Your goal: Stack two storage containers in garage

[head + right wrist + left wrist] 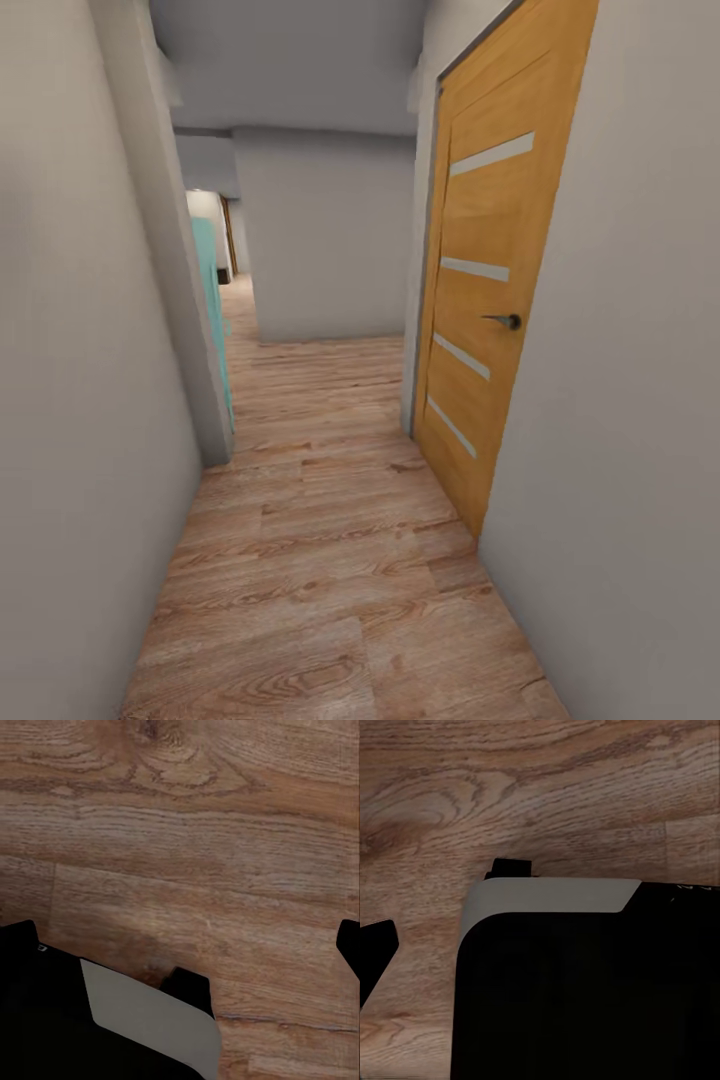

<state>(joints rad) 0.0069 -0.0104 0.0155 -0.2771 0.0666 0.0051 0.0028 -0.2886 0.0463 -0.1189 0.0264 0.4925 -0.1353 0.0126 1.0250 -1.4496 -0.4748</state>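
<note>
Here we are looking down a narrow hallway with a wood plank floor point(330, 560), grey walls point(90, 420) closing in at nine and three o'clock, an orange door point(490, 300) with a dark handle point(505, 321) at two o'clock, and a teal panel point(212, 300) at eleven o'clock. The two storage containers are lying somewhere beyond these views. Both wrist cameras are facing plank floor over the robot's dark base point(585, 997); whether either claw is spread or pressed together, we cannot tell. We are judging the bins light, stiff and somewhat slick, best pinched at a rim wall.
</note>
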